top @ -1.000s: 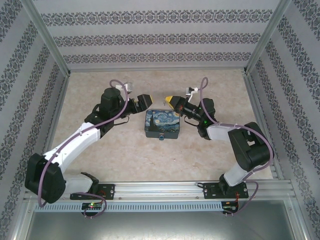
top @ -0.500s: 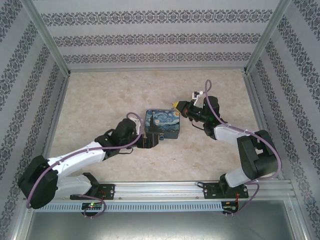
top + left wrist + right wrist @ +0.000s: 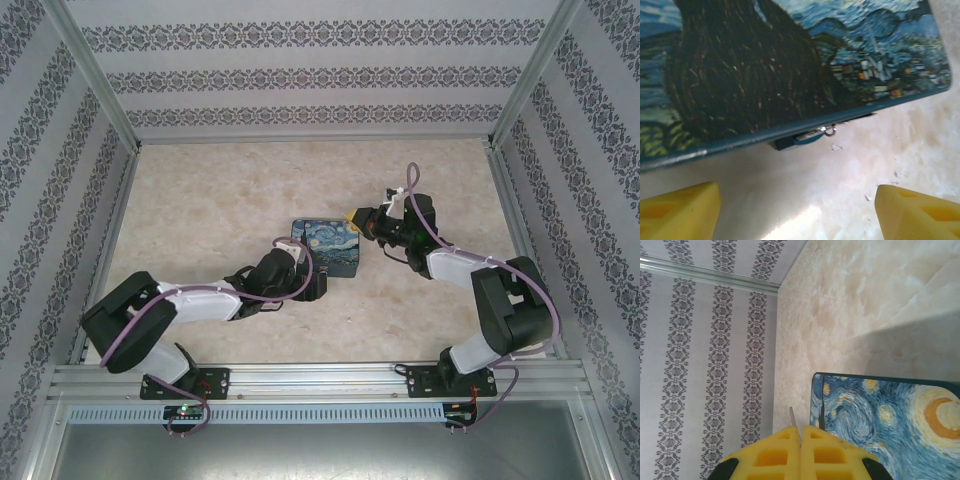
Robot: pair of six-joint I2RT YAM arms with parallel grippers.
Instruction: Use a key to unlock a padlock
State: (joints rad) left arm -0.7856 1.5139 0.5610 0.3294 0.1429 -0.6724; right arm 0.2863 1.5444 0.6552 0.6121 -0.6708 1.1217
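Note:
The box (image 3: 326, 246) is a chunky block printed with a dark blue swirling night sky, lying mid-table. My left gripper (image 3: 312, 284) sits low at its near edge, open. In the left wrist view its yellow fingertips (image 3: 680, 212) stand wide apart with bare table between them. The box (image 3: 765, 75) is just ahead, and a small blue padlock with a metal ring (image 3: 796, 142) pokes out under its edge. My right gripper (image 3: 353, 215) hovers at the block's far right corner, shut on the key (image 3: 792, 416). Only the key's thin blade shows, beside the box (image 3: 880, 425).
The beige marbled table (image 3: 200, 200) is boxed in by patterned walls (image 3: 320, 75) on three sides with metal posts at the corners. An aluminium rail (image 3: 320, 376) carrying both arm bases runs along the near edge. Small white crumbs (image 3: 836, 147) lie near the block.
My left arm has swung from the block's far left side down to its near edge and stretched out low. The right gripper shifted slightly toward the block's corner, still shut.

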